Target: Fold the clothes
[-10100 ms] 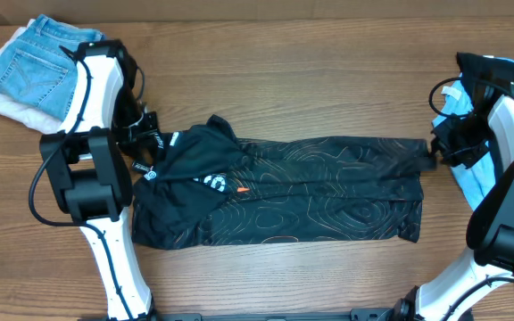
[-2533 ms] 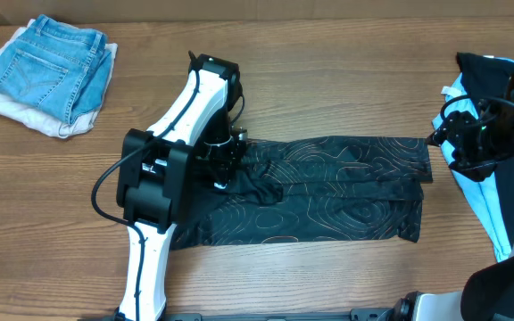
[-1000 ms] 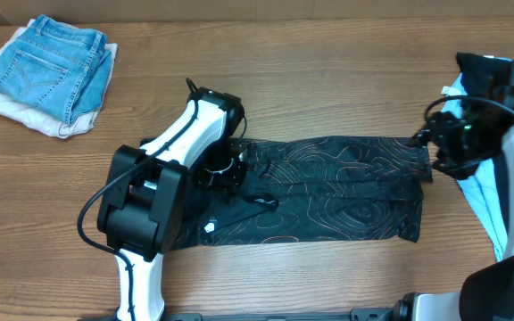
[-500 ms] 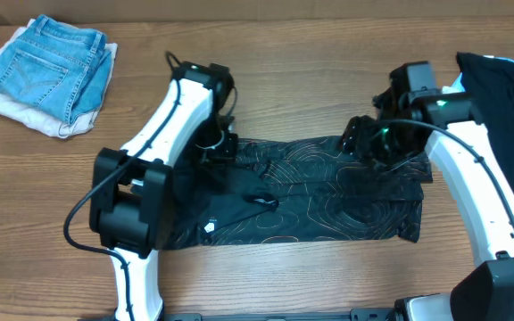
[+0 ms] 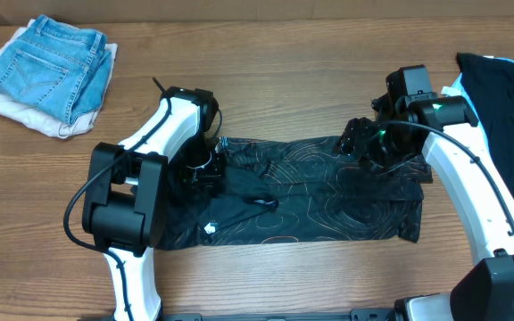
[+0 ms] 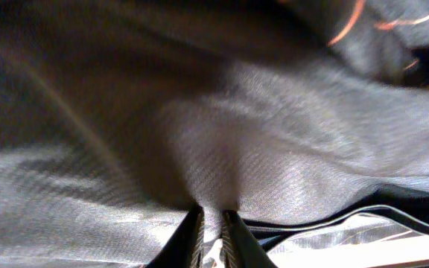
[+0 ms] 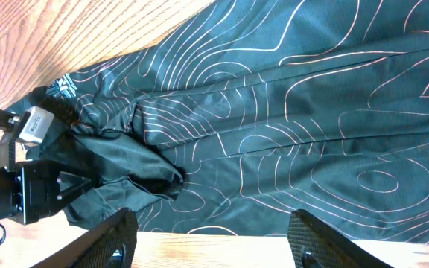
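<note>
The clothes, a black jersey [image 5: 328, 192] with thin orange contour lines, lie spread lengthwise across the middle of the table, bunched at the left end. My left gripper [image 5: 205, 168] is down on that bunched left end. In the left wrist view its fingers stand nearly together around a pinched fold of the jersey [image 6: 274, 134]. My right gripper [image 5: 361, 143] hovers over the jersey's upper right part. In the right wrist view its fingers [image 7: 121, 231] stand wide apart and empty above the patterned cloth [image 7: 289, 112] and the bare wood beside it.
Folded blue jeans [image 5: 52, 67] rest on a white cloth [image 5: 7, 111] at the back left. A plain black garment [image 5: 498, 98] lies over something light blue at the far right. The wooden table [image 5: 284, 285] shows in front of the jersey.
My right arm has swung left from the table's right edge to above the jersey's right part. My left gripper has shifted right and toward the front along the bunched end.
</note>
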`<action>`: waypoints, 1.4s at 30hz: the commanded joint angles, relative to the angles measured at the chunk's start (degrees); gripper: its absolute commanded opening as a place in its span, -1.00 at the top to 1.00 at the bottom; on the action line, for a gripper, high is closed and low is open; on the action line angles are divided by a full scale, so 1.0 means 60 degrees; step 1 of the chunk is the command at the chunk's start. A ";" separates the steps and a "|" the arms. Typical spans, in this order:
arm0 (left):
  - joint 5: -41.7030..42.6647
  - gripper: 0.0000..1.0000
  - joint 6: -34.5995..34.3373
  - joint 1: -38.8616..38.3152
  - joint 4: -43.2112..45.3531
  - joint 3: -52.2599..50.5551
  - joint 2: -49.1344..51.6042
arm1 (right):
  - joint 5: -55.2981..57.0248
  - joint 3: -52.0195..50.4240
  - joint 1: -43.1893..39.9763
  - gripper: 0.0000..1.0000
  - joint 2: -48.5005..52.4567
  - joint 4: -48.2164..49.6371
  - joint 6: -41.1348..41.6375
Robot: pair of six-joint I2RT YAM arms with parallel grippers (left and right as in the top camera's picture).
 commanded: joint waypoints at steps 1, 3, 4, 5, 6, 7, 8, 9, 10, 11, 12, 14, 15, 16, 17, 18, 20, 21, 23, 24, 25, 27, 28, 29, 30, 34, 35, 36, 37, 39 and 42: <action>0.0222 0.56 -0.0131 -0.0011 0.0069 -0.0124 -0.0091 | -0.0022 -0.0022 0.0018 -0.39 -0.0164 0.0066 0.0051; 0.0455 0.49 -0.0066 -0.0011 0.0135 -0.0193 -0.0091 | -0.0018 -0.0022 0.0018 -0.39 -0.0164 0.0091 0.0051; 0.0736 0.49 0.0098 -0.0011 0.0135 -0.0193 -0.0091 | -0.0018 -0.0022 0.0018 -0.39 -0.0164 0.0098 0.0051; 0.1082 0.49 0.0350 -0.0011 0.0138 -0.0193 -0.0091 | -0.0018 -0.0022 0.0018 -0.39 -0.0164 0.0098 0.0047; 0.1479 0.49 0.0583 -0.0011 0.0124 -0.0193 -0.0091 | -0.0018 -0.0022 0.0018 -0.39 -0.0164 0.0098 0.0047; 0.1738 0.49 0.0707 -0.0011 0.0102 -0.0193 -0.0091 | -0.0015 -0.0022 0.0018 -0.39 -0.0164 0.0098 0.0047; 0.1949 0.49 0.0750 -0.0018 0.0098 -0.0208 -0.0091 | -0.0018 -0.0022 0.0018 -0.39 -0.0164 0.0098 0.0044; 0.2029 0.50 0.0747 -0.0040 0.0098 -0.0240 -0.0091 | -0.0015 -0.0022 0.0018 -0.39 -0.0164 0.0098 0.0047; 0.2106 0.52 0.0754 -0.0084 0.0051 -0.0284 -0.0091 | -0.0018 -0.0022 0.0018 -0.40 -0.0164 0.0098 0.0044; 0.2149 0.55 0.0776 -0.0135 0.0029 -0.0335 -0.0091 | -0.0015 -0.0022 0.0018 -0.39 -0.0164 0.0095 0.0044; 0.2175 0.56 0.0780 -0.0200 0.0033 -0.0426 -0.0091 | -0.0015 -0.0022 0.0018 -0.39 -0.0164 0.0095 0.0044; 0.2175 0.56 0.0776 -0.0339 0.0036 -0.0623 -0.0091 | -0.0015 -0.0022 0.0018 -0.39 -0.0164 0.0098 0.0015; 0.2178 0.58 0.0776 -0.0408 0.0051 -0.0739 -0.0091 | -0.0015 -0.0022 0.0018 -0.39 -0.0164 0.0091 0.0015; 0.2186 0.60 0.0776 -0.0474 0.0102 -0.0871 -0.0091 | -0.0015 -0.0022 0.0018 -0.40 -0.0164 0.0091 0.0011; 0.2226 0.61 0.0787 -0.0546 0.0171 -0.1024 -0.0091 | -0.0015 -0.0022 0.0018 -0.40 -0.0164 0.0091 0.0011; 0.2368 0.70 0.0871 -0.0634 0.0244 -0.1198 -0.0091 | -0.0015 -0.0022 0.0018 -0.39 -0.0164 0.0095 0.0011; 0.2714 0.85 0.0998 -0.0780 0.0321 -0.1461 -0.0091 | -0.0015 -0.0022 0.0018 -0.39 -0.0164 0.0091 0.0011; 0.2871 0.92 0.1082 -0.0849 0.0310 -0.1545 -0.0091 | -0.0015 -0.0022 0.0018 -0.39 -0.0164 0.0091 0.0015; 0.2976 0.92 0.1151 -0.0976 0.0215 -0.1581 -0.0095 | -0.0015 -0.0022 0.0018 -0.39 -0.0164 0.0095 0.0015; 0.3089 0.91 0.1235 -0.1024 0.0164 -0.1570 -0.0098 | -0.0015 -0.0022 0.0018 -0.40 -0.0164 0.0098 0.0011; 0.3311 0.92 0.1450 -0.1071 0.0066 -0.1548 -0.0131 | -0.0011 -0.0022 0.0018 -0.40 -0.0164 0.0102 0.0011; 0.3752 0.91 0.1861 -0.1104 -0.0186 -0.1497 -0.0211 | -0.0004 -0.0022 0.0018 -0.40 -0.0164 0.0117 0.0011; 0.3952 0.92 0.2069 -0.1126 -0.0321 -0.1472 -0.0280 | 0.0036 -0.0022 0.0018 -0.40 -0.0164 0.0135 0.0015; 0.4138 0.92 0.2288 -0.1151 -0.0455 -0.1453 -0.0379 | 0.0106 -0.0022 0.0018 -0.40 -0.0164 0.0160 0.0015; 0.4167 0.91 0.2415 -0.1169 -0.0539 -0.1450 -0.0503 | 0.0204 -0.0022 0.0018 -0.40 -0.0164 0.0171 0.0018; 0.3887 0.78 0.2430 -0.1195 -0.0488 -0.1446 -0.1231 | 0.0936 -0.0022 -0.0011 -0.40 -0.0164 0.0233 0.0200; 0.3807 0.70 0.2357 -0.1140 -0.0419 -0.1439 -0.1402 | 0.1275 -0.0022 -0.0036 -0.40 -0.0164 0.0222 0.0441; 0.3661 0.63 0.2266 -0.1053 -0.0364 -0.1406 -0.1574 | 0.1574 -0.0022 -0.0080 -0.40 -0.0164 0.0193 0.0670; 0.3450 0.62 0.2095 -0.0958 -0.0328 -0.1362 -0.1708 | 0.1756 -0.0022 -0.0142 -0.40 -0.0164 0.0153 0.0816; 0.2699 0.39 0.1596 -0.0572 -0.0226 -0.1217 -0.2036 | 0.1931 -0.0022 -0.0477 -0.40 -0.0164 0.0055 0.0874; 0.2382 0.02 0.1297 0.0036 -0.0047 -0.1151 -0.2167 | 0.1978 -0.0022 -0.1016 -0.40 -0.0164 0.0015 0.0827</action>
